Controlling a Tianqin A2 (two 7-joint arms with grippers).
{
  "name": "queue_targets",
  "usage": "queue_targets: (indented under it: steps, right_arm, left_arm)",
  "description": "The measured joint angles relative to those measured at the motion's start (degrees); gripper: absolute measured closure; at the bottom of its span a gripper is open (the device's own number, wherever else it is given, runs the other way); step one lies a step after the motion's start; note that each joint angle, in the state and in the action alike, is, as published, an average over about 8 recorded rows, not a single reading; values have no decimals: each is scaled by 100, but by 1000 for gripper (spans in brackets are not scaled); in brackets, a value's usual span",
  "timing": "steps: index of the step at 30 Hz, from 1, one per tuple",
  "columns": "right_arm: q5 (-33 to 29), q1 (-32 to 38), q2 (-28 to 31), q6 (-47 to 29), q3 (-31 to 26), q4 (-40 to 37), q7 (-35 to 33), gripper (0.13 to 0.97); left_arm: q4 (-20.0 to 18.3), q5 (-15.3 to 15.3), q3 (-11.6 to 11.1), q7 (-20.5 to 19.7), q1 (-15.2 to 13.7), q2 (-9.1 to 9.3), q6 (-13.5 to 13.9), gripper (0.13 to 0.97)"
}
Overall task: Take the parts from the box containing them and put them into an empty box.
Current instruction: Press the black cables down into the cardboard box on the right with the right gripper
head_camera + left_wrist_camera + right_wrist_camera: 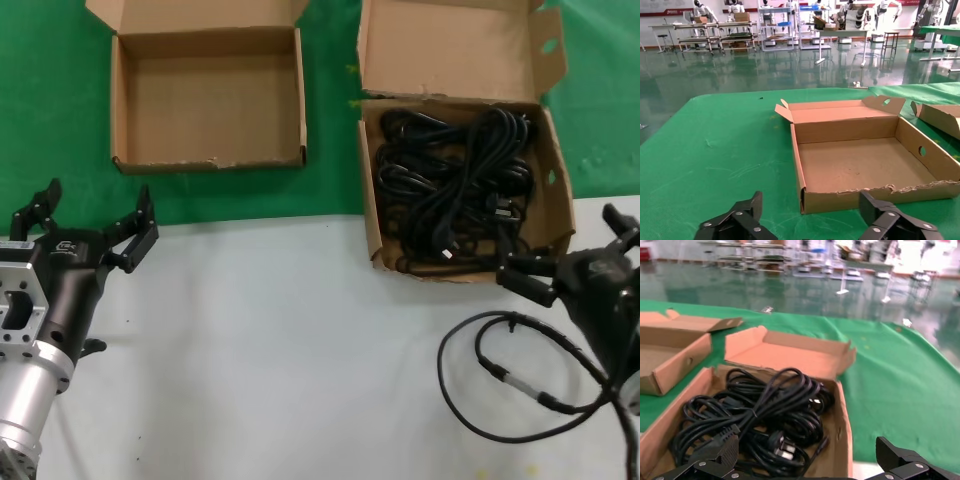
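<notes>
The parts (450, 190) are black power cords tangled in bundles inside the larger box containing them (450, 50), at the far right with its tall lid flap up. In the right wrist view the parts (765, 410) show white-pinned plugs inside that box (790, 352). The empty box (205, 110) lies at the far left, its plain bottom bare; the left wrist view looks into it (865, 165). My left gripper (97, 205) (811, 205) is open, just short of the empty box's front wall. My right gripper (572, 245) (807, 450) is open at the full box's near right corner, holding nothing.
A thick looped robot cable (520, 380) with a silver connector lies on the white table (300, 340) by my right arm. The empty box sits on green cloth (330, 190) beyond the white surface; the full box reaches over the white. Part of the full box's flap (940, 117) shows past the empty box.
</notes>
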Motion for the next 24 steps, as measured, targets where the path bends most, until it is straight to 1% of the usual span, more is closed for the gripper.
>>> queue_targets:
  steps: [4, 9, 15, 20, 21, 24]
  right_arm:
    - [-127, 18, 351, -299, 23, 199, -292, 129]
    - [-279, 150, 897, -1030, 146, 429, -1123, 129]
    - [-351, 479, 1596, -2078, 209, 538, -2555, 129]
    - [-563, 917, 2174, -2805, 9, 486, -3657, 129]
    - [-629, 1025, 2275, -2917, -56, 470, -3840, 129]
    - [-835, 1366, 2486, -3167, -268, 413, -4272, 129]
  left_arm:
    - [0, 0, 0, 0, 0, 0, 0, 354]
    - [0, 0, 0, 0, 0, 0, 0, 480]
    - [0, 0, 0, -1, 0, 0, 0, 629]
    - [0, 1, 0, -1, 0, 0, 0, 751]
    - [0, 1, 0, -1, 0, 0, 0, 751]
    - [0, 1, 0, -1, 0, 0, 0, 800]
